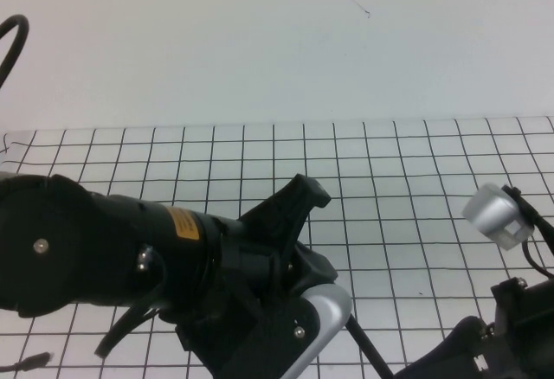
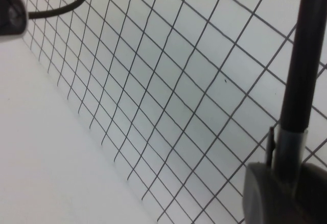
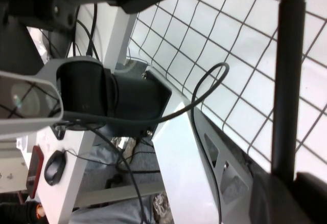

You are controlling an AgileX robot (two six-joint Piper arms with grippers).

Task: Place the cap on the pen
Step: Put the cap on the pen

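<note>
- The pen (image 1: 368,349) is lying in the air at the near edge of the high view. It is slanting from under the left arm (image 1: 86,240) toward the right arm (image 1: 511,327), above the worktop (image 1: 415,154).
- The right gripper (image 3: 296,198) is sitting low at the near right and is clenching one end of the pen. The black shaft is rising straight out of the gripper.
- The left gripper (image 2: 278,193) is sitting under the left arm's wrist, near the centre. It is grasping a greyish cap (image 2: 288,144) with a thin clip on its side, and the pen's shaft is running straight out of that cap.
- The two grippers are facing each other along the pen, with only a short bare stretch of shaft showing between them.
- The left arm is filling the near left of the high view and hiding the worktop under it.
- Beyond the arms, the gridded worktop is lying bare across the middle and right, giving wide room that way.
- The worktop's far edge is running straight across and meeting a plain white backdrop (image 1: 260,50).
- A black cable (image 1: 10,46) is curling in at the far left, past that edge and well apart from the pen.
</note>
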